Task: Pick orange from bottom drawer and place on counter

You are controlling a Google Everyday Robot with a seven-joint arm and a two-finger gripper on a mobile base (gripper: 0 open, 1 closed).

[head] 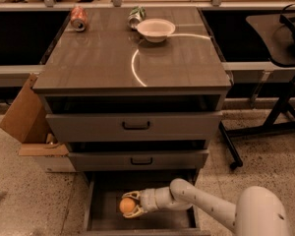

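Note:
The orange (127, 207) is small and round and sits inside the open bottom drawer (104, 214), low in the camera view. My gripper (130, 204) reaches in from the right and its pale fingers are closed around the orange, just above the drawer floor. My white arm (201, 205) stretches from the lower right into the drawer. The counter (103, 58) is the glossy grey-brown top of the cabinet, with a curved white light reflection.
A white bowl (156, 29), a red soda can (78, 18) and a green can (135, 15) lie at the back of the counter. Two upper drawers with black handles (135, 126) overhang the open drawer. A cardboard box (27, 119) stands left. A black stand (270, 127) is right.

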